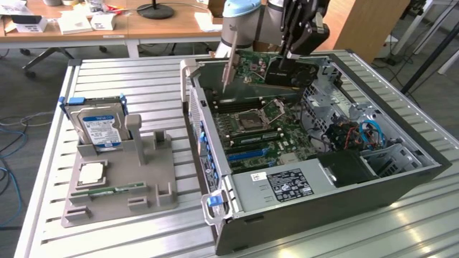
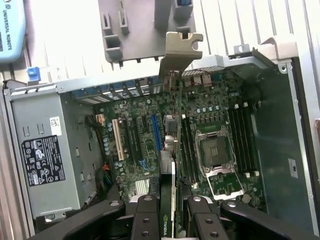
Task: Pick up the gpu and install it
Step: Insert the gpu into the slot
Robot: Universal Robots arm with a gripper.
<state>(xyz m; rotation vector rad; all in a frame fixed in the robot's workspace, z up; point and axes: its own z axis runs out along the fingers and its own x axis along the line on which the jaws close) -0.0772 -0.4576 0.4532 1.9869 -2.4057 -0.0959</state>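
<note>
- The open black computer tower case (image 1: pixel 401 180) lies on its side, with the green motherboard (image 1: pixel 255 126) facing up.
- The gpu (image 1: pixel 287 72), a thin dark card with a silver metal bracket (image 2: pixel 183 50) at one end, hangs edge-down above the motherboard.
- The black gripper (image 2: pixel 171 207) is narrowed onto the card's upper edge, with its fingers (image 2: pixel 148 215) pressing either face.
- The card's long axis parallels the blue expansion slot (image 2: pixel 155 131), bracket toward the case's rear wall. Whether it sits exactly over a slot is hard to judge.

A robotics lab or office: wooden desks (image 1: pixel 172 26), an aluminium slatted bench (image 1: pixel 122 80), an opened computer case (image 1: pixel 323 220)
</note>
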